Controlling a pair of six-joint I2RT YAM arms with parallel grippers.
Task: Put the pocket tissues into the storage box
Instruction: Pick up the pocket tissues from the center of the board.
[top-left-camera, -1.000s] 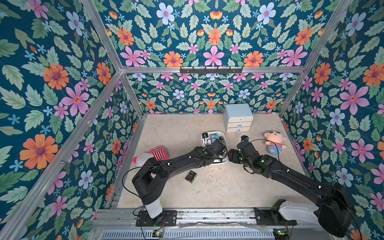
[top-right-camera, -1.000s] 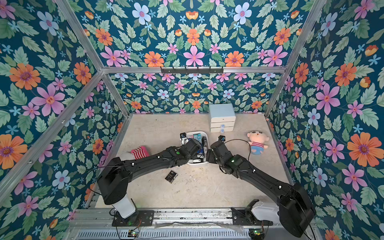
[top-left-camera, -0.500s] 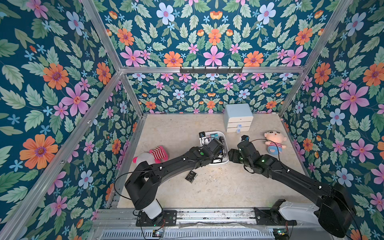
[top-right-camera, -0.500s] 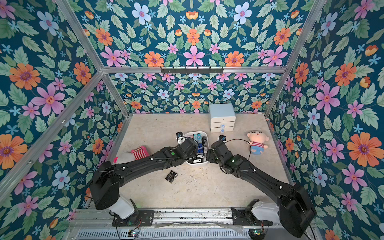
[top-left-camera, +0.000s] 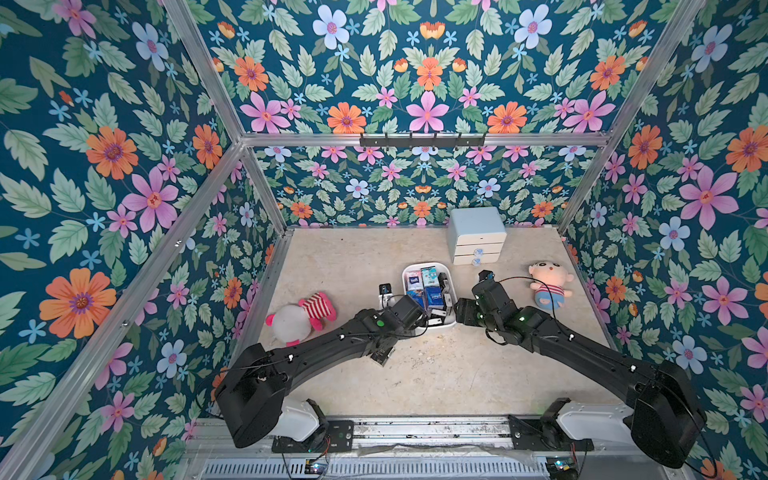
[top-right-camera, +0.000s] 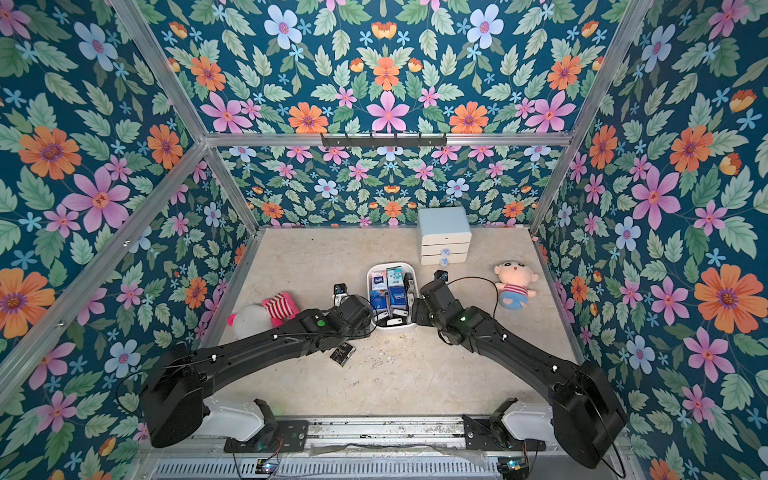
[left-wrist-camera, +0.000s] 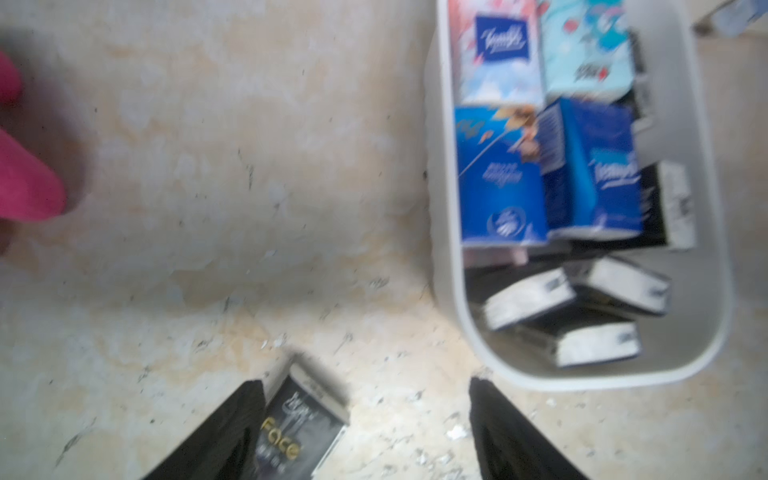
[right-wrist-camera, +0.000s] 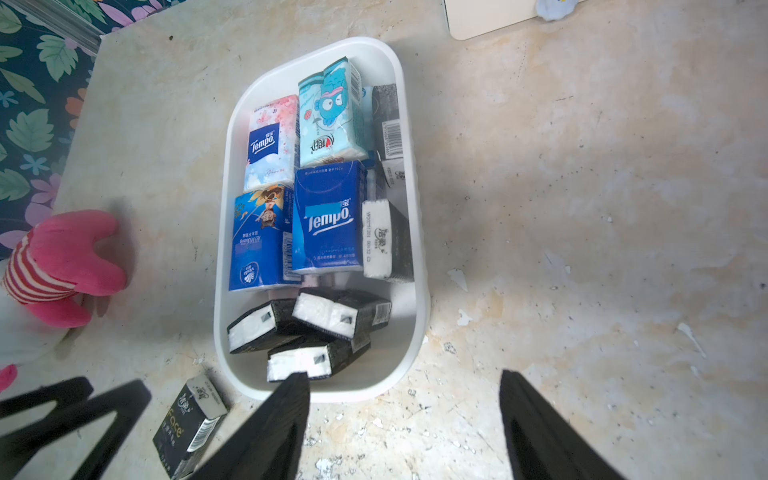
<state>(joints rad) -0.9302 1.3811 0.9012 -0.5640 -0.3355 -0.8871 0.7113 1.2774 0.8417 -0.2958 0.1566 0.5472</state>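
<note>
The white storage box sits at the centre of both top views, filled with pocket tissues in blue, pink and black. The left gripper and right gripper hover at its lower end, both spread wide and empty. One black packet lies on the table, just lower left of the box.

**Two high eyes, two low wrists**

Both top views look steeply down from high above the near edge, covering the whole table. Each wrist camera hangs low and close, facing far; both share the storage box.
</note>
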